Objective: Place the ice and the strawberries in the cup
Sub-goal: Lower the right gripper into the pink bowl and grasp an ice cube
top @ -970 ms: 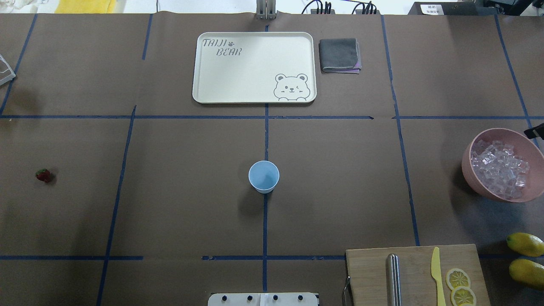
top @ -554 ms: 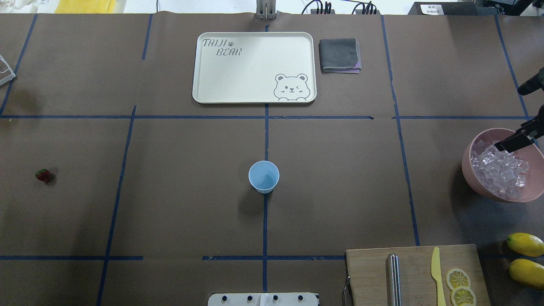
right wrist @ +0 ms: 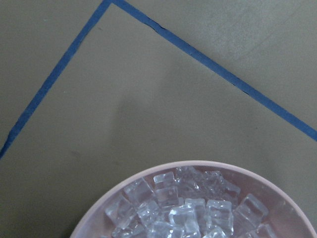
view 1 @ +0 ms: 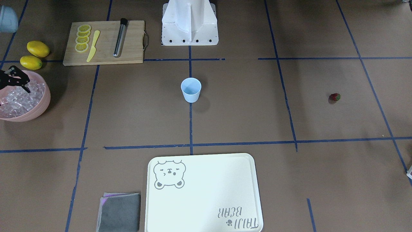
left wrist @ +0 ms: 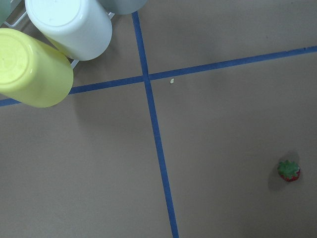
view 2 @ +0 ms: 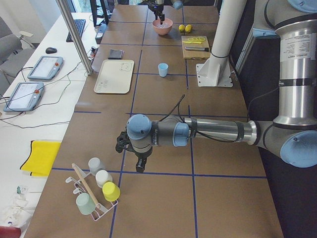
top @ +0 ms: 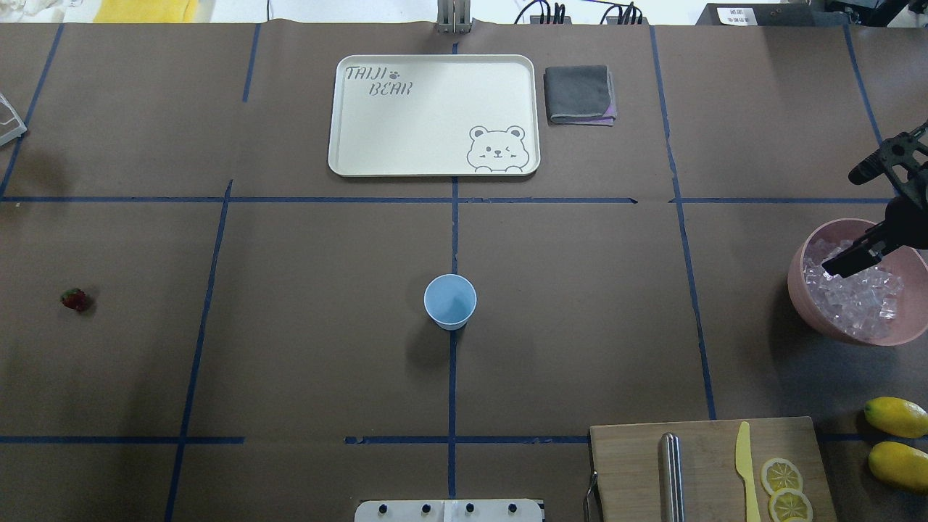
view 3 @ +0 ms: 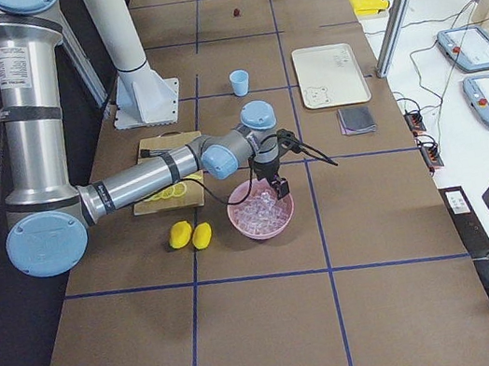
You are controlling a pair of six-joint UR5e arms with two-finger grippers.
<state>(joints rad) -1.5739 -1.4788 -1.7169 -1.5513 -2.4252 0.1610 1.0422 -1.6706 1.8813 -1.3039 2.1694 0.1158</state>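
I had the right gripper (top: pixel 842 224) spread wide, unclenched and holding nothing, with one finger over the far side of the pink bowl (top: pixel 799 291) and the other out past its rim. The ice (right wrist: pixel 183 208) lay heaped in that bowl at my right end of the table, well apart from the cup (top: pixel 450 301), which stood upright at the middle and looked empty. I judged the cubes hard and light but slick, glassy on every face, and loosely stacked, so a neighbour could shift or tip as soon as the fingers pushed in. My plan was to pick one sitting proud on top of the heap, close on two flat opposite faces rather than its corners, and squeeze gently so it would not squirt out. The strawberry (left wrist: pixel 289 170) lay alone on bare table far to my left, green cap showing in the wrist view. I took it for something soft, rounded and easy to bruise or roll, so I meant to grip across its widest part, below the cap, with light pressure. The left gripper (view 2: pixel 131 157) hung above that end near a rack of cups (left wrist: pixel 37 67), and it was spread wide.
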